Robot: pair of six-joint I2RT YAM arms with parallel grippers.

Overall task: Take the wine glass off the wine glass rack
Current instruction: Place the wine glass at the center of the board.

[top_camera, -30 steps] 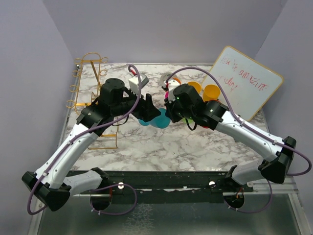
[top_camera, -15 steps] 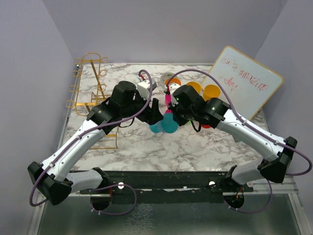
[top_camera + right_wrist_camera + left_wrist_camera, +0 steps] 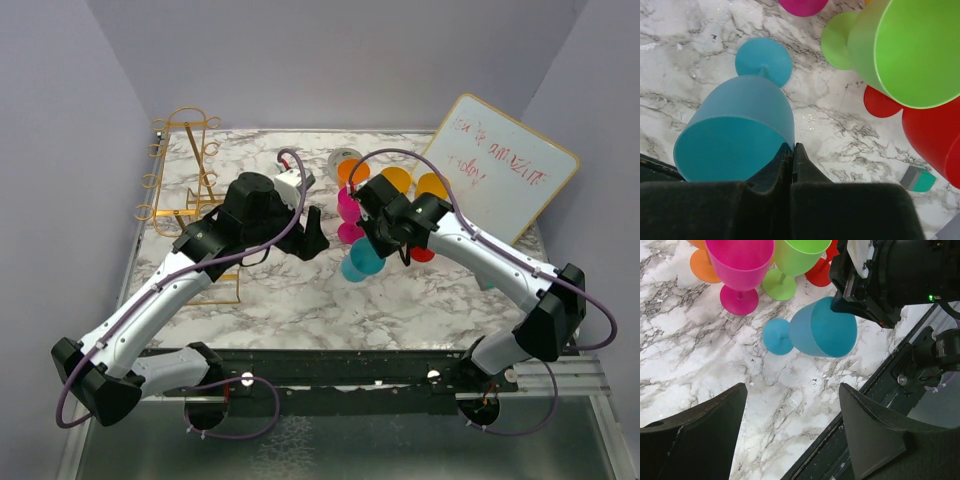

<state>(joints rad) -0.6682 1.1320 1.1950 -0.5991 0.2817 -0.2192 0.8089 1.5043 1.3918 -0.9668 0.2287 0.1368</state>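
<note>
Right claw (image 3: 792,148) pinched tight on blue glass (image 3: 735,135) rim. Glass tipped, foot pointing away from claw toward table (image 3: 290,295), well apart from rack (image 3: 185,170). Left claw (image 3: 790,407) gaping, empty, glass just ahead.

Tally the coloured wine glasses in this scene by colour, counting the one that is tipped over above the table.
orange wine glasses: 3
pink wine glass: 1
green wine glass: 1
red wine glass: 1
blue wine glass: 1
Total: 7
</note>
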